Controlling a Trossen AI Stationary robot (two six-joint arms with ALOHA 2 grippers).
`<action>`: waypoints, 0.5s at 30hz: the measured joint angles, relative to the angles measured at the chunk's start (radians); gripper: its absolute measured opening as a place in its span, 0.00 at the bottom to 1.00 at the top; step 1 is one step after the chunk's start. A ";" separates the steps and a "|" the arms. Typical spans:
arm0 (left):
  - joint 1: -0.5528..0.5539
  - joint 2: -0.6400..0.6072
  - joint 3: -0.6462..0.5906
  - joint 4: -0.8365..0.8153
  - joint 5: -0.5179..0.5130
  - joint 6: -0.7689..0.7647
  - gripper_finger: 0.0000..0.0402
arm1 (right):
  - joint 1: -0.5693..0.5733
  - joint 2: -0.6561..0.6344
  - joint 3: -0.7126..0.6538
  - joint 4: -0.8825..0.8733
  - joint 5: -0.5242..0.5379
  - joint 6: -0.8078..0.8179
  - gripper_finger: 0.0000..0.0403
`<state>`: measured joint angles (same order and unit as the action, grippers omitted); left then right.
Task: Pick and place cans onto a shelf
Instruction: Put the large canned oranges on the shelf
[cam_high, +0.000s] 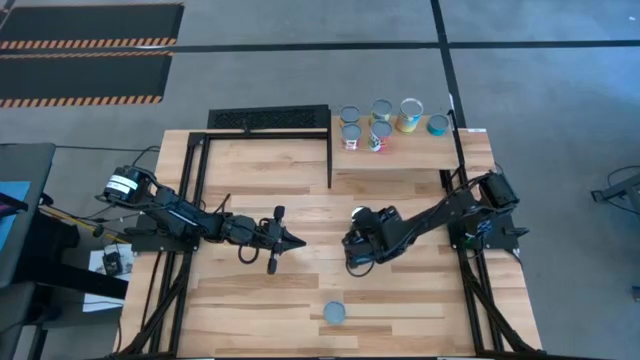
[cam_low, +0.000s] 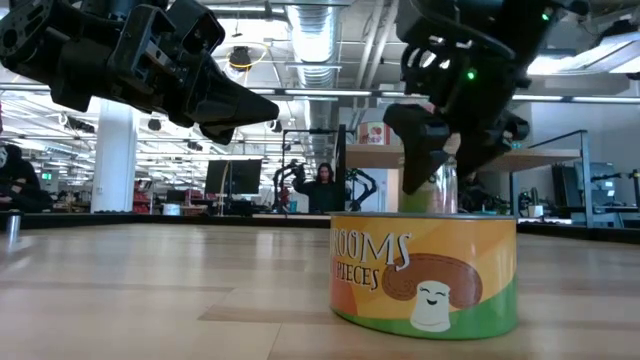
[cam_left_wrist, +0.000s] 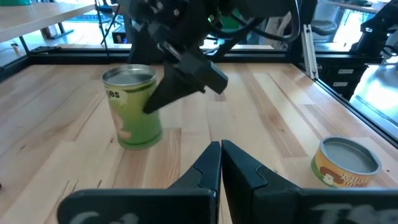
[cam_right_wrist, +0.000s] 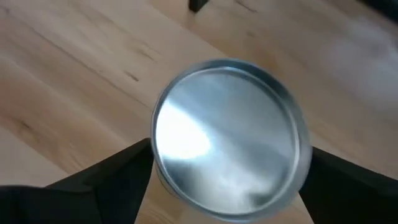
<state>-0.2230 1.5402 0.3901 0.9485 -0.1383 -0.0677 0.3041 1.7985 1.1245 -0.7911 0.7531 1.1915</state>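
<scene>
A green-labelled can (cam_left_wrist: 134, 109) with a silvery top (cam_right_wrist: 227, 137) stands upright on its base mid-table (cam_high: 358, 213). My right gripper (cam_right_wrist: 230, 165) is open and tilts down over it, one finger on each side of its upper part (cam_low: 440, 165). My left gripper (cam_high: 298, 240) is shut and hovers left of that can, pointing toward it (cam_left_wrist: 221, 149). A low orange mushroom can (cam_low: 425, 275) stands near the front edge (cam_high: 335, 313). Several cans (cam_high: 381, 125) stand on the shelf (cam_high: 420, 152) at the far right. My right gripper's fingers (cam_right_wrist: 127, 171) sit close against the rim (cam_right_wrist: 155, 146) of the green can on both sides, coming slanting from above. I cannot tell whether they touch it. The can stands upright on the table.
A black perforated rack (cam_high: 268, 119) sits at the far edge, left of the shelf. Black frame bars (cam_high: 330, 160) run along the shelf and the table's sides. Bare wood lies between the two arms and the mushroom can (cam_left_wrist: 345, 163).
</scene>
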 joint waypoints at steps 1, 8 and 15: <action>0.000 0.000 0.000 0.000 0.000 0.000 0.00 | 0.000 0.000 0.014 -0.033 0.000 0.000 0.94; 0.000 0.000 0.000 -0.006 0.000 0.000 0.00 | 0.002 -0.001 0.133 -0.264 -0.036 -0.085 0.94; 0.000 0.000 0.000 -0.015 0.000 0.000 0.00 | 0.005 -0.002 0.250 -0.352 -0.143 -0.374 0.93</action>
<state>-0.2230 1.5402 0.3901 0.9337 -0.1383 -0.0677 0.3095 1.7969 1.3746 -1.1433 0.6104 0.8171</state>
